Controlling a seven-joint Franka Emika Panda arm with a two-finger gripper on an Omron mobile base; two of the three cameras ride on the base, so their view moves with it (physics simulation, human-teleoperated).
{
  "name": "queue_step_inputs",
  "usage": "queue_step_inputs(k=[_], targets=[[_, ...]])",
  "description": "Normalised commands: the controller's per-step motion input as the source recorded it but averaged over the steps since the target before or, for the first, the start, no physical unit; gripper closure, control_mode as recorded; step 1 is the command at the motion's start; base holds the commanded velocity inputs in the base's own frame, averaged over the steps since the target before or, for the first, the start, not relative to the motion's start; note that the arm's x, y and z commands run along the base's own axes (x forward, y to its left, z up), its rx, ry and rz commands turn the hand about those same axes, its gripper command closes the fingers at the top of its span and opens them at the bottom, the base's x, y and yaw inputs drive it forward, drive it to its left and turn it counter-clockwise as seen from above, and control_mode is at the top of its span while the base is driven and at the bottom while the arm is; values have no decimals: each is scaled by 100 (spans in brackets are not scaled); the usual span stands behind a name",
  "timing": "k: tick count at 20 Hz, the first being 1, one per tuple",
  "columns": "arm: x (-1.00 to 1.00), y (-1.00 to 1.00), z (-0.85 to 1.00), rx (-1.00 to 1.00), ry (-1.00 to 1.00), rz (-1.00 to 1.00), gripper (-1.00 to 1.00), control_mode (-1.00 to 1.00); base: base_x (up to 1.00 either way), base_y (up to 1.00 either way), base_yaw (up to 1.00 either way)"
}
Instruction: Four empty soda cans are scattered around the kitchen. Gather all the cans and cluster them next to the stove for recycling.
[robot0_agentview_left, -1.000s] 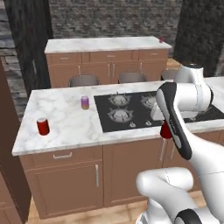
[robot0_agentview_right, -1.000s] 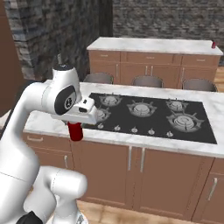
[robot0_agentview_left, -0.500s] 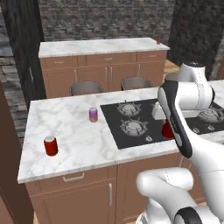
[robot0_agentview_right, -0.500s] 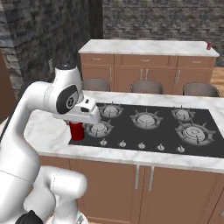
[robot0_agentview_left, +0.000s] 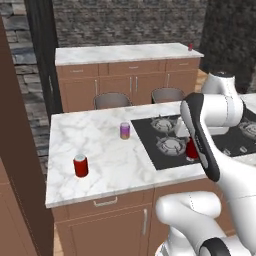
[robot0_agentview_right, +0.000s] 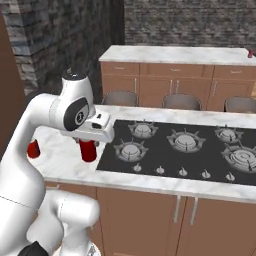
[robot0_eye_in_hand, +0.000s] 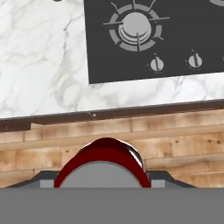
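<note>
Gripper (robot0_eye_in_hand: 103, 181) is clamped on a red soda can (robot0_eye_in_hand: 103, 162): hand view has the can's silver top and red rim wedged between the two finger tips at 6 o'clock. Beyond it the wood floor, then the cabinet edge, marble counter (robot0_eye_in_hand: 39, 65) and the stove (robot0_eye_in_hand: 153, 39) at 12 o'clock, so the held can hangs in the air off the counter's front edge. Same grip as in the earlier frames.

Right base view: held can (robot0_agentview_right: 88, 149) hangs under the hand, just off the stove's (robot0_agentview_right: 200, 150) 9 o'clock edge. Another red can (robot0_agentview_right: 33, 148) peeks out at 9 o'clock from behind the arm.

Left base view: held can (robot0_agentview_left: 191, 148) sits at 3 o'clock, mostly behind the forearm, over the near edge of the stove (robot0_agentview_left: 165, 145). Loose red can (robot0_agentview_left: 80, 165) stands upright on the island counter (robot0_agentview_left: 100, 150) at 8 o'clock, well apart from the cooktop. Purple-pink can (robot0_agentview_left: 125, 130) stands upright just off the stove's left edge, near centre frame. Fourth red can (robot0_agentview_left: 190, 47) is far out at 1 o'clock on the back counter's right end; it shows at (robot0_agentview_right: 251, 53) in the right base view.

Delta vs earlier frames: the whole picture has slid. Base has driven, so the island and stove sit further right in the left base view. Loose cans hold their spots on the counters.
</note>
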Motion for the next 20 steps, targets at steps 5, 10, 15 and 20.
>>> queue_step_inputs(k=[5,10,15,20], targets=[[0,0,0,0,0,0,100,100,55,6,17],[0,0,0,0,0,0,100,100,21,36,4],[0,0,0,0,0,0,100,100,15,60,0],[0,0,0,0,0,0,100,100,44,31,0]])
